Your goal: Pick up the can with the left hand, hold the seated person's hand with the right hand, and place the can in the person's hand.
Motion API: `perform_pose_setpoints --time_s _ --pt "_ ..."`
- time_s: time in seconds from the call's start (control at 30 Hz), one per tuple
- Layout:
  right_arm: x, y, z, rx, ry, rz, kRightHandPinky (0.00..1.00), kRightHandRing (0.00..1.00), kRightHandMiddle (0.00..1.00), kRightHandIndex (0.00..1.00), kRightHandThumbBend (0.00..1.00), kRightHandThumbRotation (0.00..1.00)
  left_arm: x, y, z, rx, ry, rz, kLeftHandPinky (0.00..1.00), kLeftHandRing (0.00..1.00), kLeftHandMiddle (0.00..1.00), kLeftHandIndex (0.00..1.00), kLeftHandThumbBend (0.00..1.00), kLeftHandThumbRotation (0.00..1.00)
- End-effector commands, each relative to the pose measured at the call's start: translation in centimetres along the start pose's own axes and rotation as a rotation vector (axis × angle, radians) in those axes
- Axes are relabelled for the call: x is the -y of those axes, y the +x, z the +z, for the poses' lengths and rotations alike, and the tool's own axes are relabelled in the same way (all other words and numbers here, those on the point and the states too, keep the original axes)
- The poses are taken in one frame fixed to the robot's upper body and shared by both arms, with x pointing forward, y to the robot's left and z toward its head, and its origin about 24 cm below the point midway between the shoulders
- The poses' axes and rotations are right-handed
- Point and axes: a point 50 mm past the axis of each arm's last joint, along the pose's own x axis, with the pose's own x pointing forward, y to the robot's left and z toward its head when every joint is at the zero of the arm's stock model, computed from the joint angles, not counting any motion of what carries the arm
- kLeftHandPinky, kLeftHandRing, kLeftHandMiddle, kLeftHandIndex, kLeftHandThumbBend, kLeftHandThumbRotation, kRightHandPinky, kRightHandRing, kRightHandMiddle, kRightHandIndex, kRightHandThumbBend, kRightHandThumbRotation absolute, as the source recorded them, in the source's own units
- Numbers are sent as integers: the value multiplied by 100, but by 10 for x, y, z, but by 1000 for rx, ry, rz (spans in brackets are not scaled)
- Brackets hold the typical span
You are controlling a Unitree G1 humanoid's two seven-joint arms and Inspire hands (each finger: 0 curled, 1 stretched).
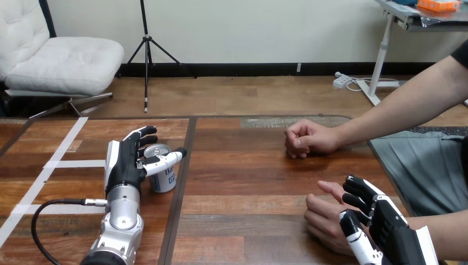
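A silver can [164, 178] stands upright on the wooden table [248, 182], left of the middle. My left hand [124, 165] wraps it from the left: the fingers [144, 133] curl behind its top and the thumb [165, 159] lies across its front. At the lower right, my right hand [386, 226] hovers by the person's hand [323, 218], which rests on the table with its fingers loosely curled. My fingers and thumb [353, 234] are half open in the air, not touching it.
The person's other hand [306, 139] lies as a loose fist on the table at the upper right, its forearm reaching in from the right edge. White tape lines [66, 144] cross the table's left part. A dark seam [179, 187] runs front to back beside the can.
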Motion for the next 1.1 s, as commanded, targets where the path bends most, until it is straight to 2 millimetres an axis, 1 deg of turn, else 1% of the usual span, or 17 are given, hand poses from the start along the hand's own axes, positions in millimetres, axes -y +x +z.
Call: perform_pose_setpoints --time_s 0.0,0.23,0.63,0.93,1.07 --pt "-2 13 13 81 0 6 78 83 85 83 54 63 -1 8 24 73 -13 13 72 78 79 79 70 0" --pt "-1 13 13 80 7 3 77 83 84 83 55 63 2 7 22 69 -47 23 73 78 79 78 69 0" --pt "1 14 12 85 8 7 77 83 84 83 54 63 5 4 19 82 -29 41 73 79 80 78 68 0" --pt "2 14 13 88 -1 9 77 83 85 83 54 63 8 1 17 92 -60 39 74 80 80 78 67 0" --pt "2 15 13 88 30 12 77 83 85 83 53 61 9 0 17 93 -70 39 74 79 80 78 67 0"
